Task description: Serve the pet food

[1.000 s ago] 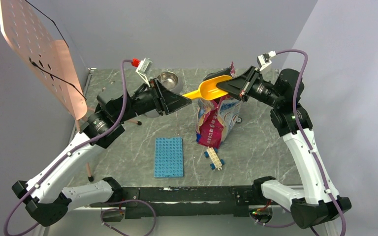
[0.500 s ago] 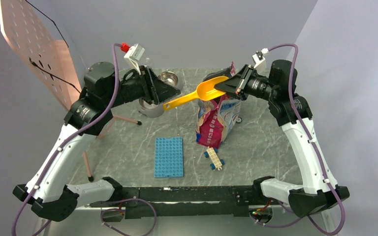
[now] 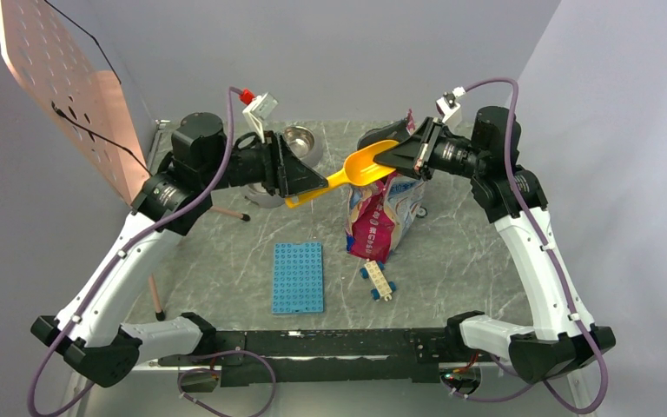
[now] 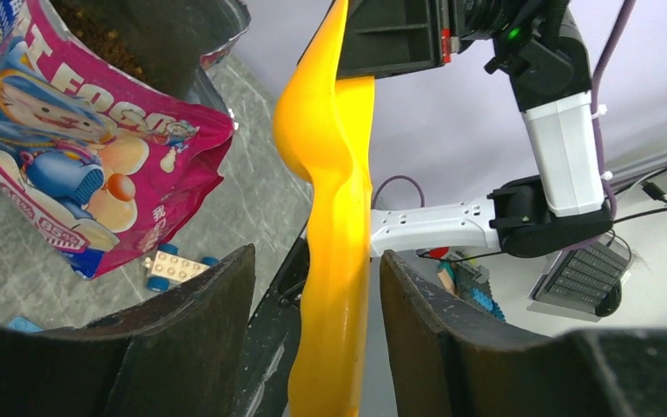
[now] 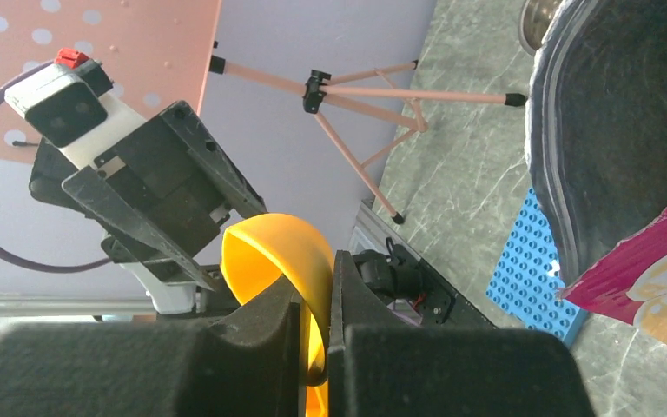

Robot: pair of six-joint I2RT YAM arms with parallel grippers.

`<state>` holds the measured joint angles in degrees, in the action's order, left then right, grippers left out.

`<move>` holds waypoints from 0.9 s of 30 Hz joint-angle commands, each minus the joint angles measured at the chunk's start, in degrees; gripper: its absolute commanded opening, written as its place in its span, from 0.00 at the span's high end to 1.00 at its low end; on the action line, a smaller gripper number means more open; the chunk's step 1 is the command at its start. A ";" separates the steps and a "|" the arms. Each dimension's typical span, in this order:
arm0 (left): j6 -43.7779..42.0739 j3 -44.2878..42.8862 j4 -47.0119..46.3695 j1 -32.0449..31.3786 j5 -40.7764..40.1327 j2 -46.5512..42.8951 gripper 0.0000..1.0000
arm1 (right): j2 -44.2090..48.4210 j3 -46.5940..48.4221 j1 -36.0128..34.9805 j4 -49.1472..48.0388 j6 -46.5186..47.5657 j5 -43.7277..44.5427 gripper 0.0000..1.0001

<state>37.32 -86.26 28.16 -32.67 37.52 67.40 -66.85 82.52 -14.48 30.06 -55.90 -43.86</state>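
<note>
The yellow scoop (image 3: 360, 166) hangs in the air above the open pet food bag (image 3: 380, 217). My right gripper (image 3: 391, 158) is shut on the rim of the scoop's bowl; the right wrist view shows the pinch (image 5: 317, 278) on the scoop (image 5: 274, 248). My left gripper (image 3: 316, 184) is open, with the scoop's handle (image 4: 339, 261) between its fingers (image 4: 200, 304) and a gap on each side. Dark-brown kibble (image 4: 95, 22) shows inside the bag (image 4: 69, 165). The steel double bowl (image 3: 298, 139) stands behind the left gripper. The scoop looks empty.
A blue studded baseplate (image 3: 298, 276) lies at the front middle, and a small brick car (image 3: 377, 280) lies in front of the bag. A pink tripod (image 3: 226, 211) with a perforated pink board (image 3: 61, 87) stands at the left edge.
My left arm has moved slightly right and down, so its open fingers now straddle the scoop's handle. The right gripper has shifted the scoop slightly left.
</note>
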 commanded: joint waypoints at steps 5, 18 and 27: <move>9.09 5.65 -11.56 0.29 10.61 -2.60 0.54 | -0.06 1.47 -0.19 -4.92 -0.36 -2.27 1.00; 10.95 5.70 -12.59 -0.03 12.02 -0.38 0.59 | -1.85 3.25 -0.28 -1.86 3.93 -3.95 1.00; 9.52 3.72 -10.95 -0.18 13.60 1.07 0.56 | -1.14 2.07 -0.43 -2.27 3.99 -4.65 1.00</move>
<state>47.48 -80.05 19.07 -32.49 48.75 68.07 -69.01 83.20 -14.68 29.15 -52.01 -47.09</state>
